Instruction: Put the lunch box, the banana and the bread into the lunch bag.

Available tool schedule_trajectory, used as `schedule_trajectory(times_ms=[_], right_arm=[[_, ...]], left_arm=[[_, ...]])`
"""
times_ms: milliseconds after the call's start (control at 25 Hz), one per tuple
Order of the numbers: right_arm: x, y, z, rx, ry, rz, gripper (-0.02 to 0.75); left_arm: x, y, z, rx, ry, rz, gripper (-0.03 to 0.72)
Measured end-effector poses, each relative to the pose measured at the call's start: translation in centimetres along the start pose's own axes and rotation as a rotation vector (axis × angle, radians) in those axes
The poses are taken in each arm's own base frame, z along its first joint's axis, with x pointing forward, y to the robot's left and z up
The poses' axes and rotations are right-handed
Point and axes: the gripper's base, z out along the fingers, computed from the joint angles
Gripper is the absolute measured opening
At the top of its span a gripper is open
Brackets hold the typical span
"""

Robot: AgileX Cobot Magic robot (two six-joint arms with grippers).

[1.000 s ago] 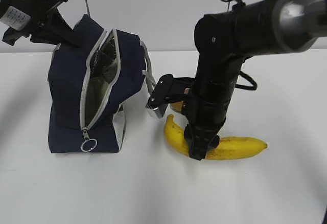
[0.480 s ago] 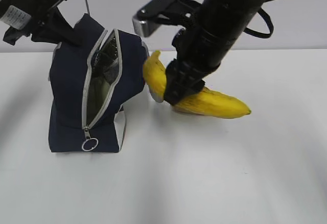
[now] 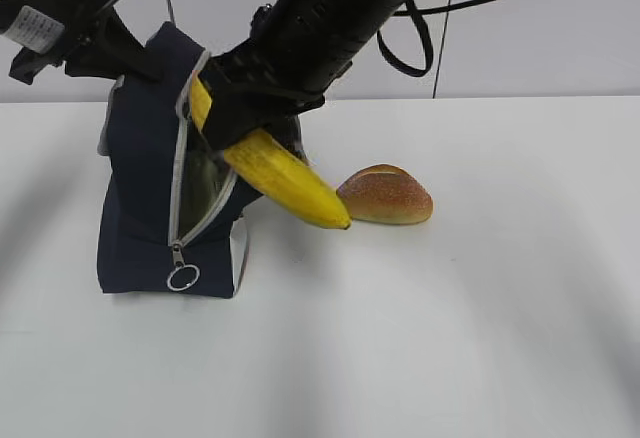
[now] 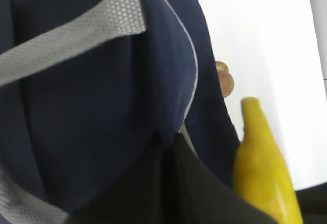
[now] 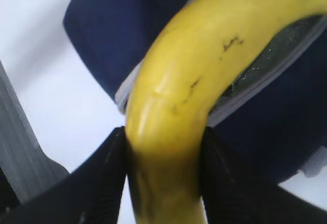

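The navy lunch bag [image 3: 140, 208] stands at the left with its grey zipper open. My left gripper [image 3: 128, 58] is shut on the fabric at the bag's top back edge; in the left wrist view its dark fingers [image 4: 176, 183] pinch the lunch bag [image 4: 92, 106]. My right gripper [image 3: 240, 108] is shut on the yellow banana [image 3: 285, 180], held at a slant with its upper end at the bag's mouth and its lower tip hanging outside. In the right wrist view the banana [image 5: 194, 81] fills the jaws above the open zipper. The bread [image 3: 385, 196] lies on the table right of the bag. The lunch box is hidden.
A ring pull [image 3: 181, 278] hangs at the zipper's lower end. The white table [image 3: 450, 338] stretches in front and to the right. The right arm crosses above the bag from the upper right. A grey wall stands behind.
My right gripper lifted the banana off the table and carried it up and left to the bag's mouth. The bread, hidden behind the arm before, now shows. The left gripper stayed put.
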Motion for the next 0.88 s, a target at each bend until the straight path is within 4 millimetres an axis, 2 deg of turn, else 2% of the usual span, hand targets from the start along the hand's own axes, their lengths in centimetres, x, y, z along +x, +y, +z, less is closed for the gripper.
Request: schedule_trajectory(times_ms=[320,480,600,760,880], right_arm=[[-1.8,-2.4,4.1,-0.008,0.003,0.326,0.316],[-3.0,-3.4,4.3,-0.016,-0.012,0.464,0.316],[-3.5,-4.9,3.9,-0.036,-0.035,0.587,0.316],[-3.3,-7.1,3.5,-0.081,-0.072,0.720,0.316],[-3.0,-8.0,4.7,-0.107,-0.076,0.800,0.316]], left_arm=[[0.1,0.0,0.0,0.002,0.007,0.000,-0.003],[0.1,0.0,0.0,0.004,0.011,0.000,-0.003],[0.1,0.0,0.0,0.005,0.011,0.000,-0.003],[0.1,-0.1,0.0,0.006,0.010,-0.002,-0.003],[0.1,-0.1,0.0,0.010,0.010,-0.004,-0.003]])
